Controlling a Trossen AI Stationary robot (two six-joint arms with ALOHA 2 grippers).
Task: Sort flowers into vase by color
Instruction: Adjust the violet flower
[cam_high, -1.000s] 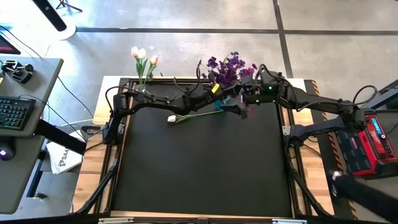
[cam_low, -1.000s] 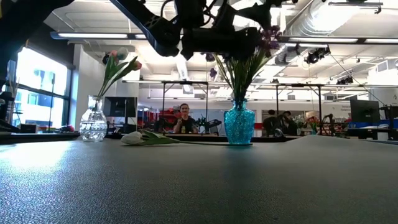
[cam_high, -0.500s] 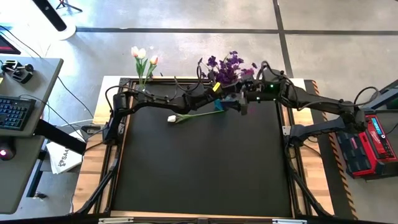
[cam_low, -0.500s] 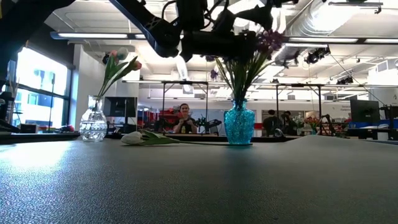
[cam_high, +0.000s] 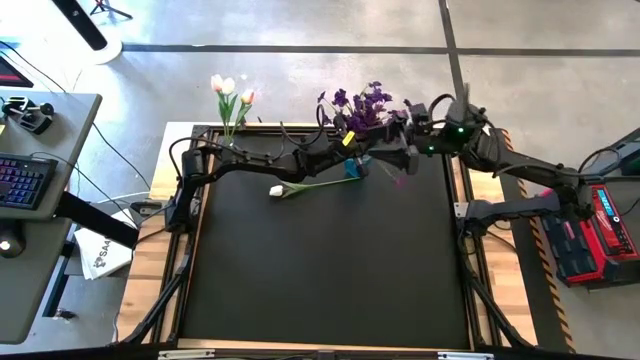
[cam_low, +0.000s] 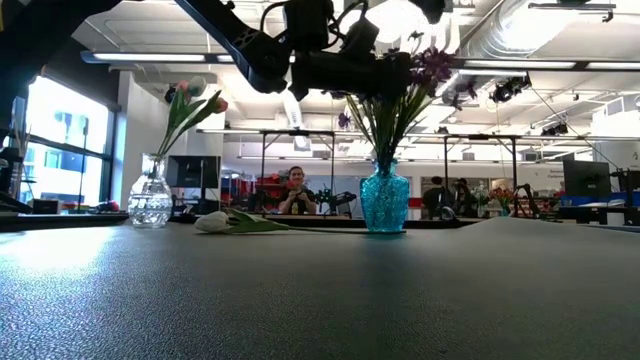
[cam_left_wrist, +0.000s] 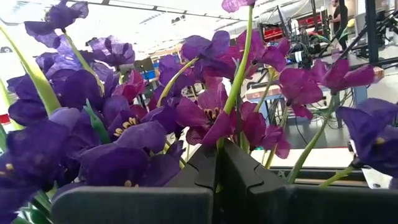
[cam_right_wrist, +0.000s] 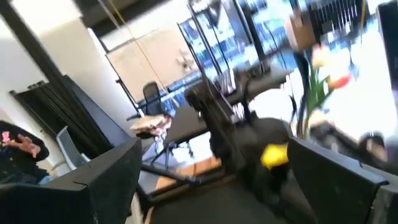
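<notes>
**Left gripper clamped on a purple stem**

Our left gripper (cam_left_wrist: 219, 171) pinches a green stem among the bushy purple flowers (cam_high: 365, 106) in the blue glass vase (cam_low: 384, 200). Our right gripper (cam_high: 405, 162) hangs just beside, fingers spread. A white tulip (cam_high: 281, 189) lies on the black mat (cam_high: 320, 270); the clear vase of tulips (cam_low: 150, 198) stands apart.

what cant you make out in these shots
- Mouth of the blue vase: high view, covered by the left arm and purple flowers.
- Whether the left gripper pinches a stem: left wrist view, shut jaws hide the stem's foot.
- Which is the right gripper: low view, both arms are dark shapes against ceiling lights.
</notes>
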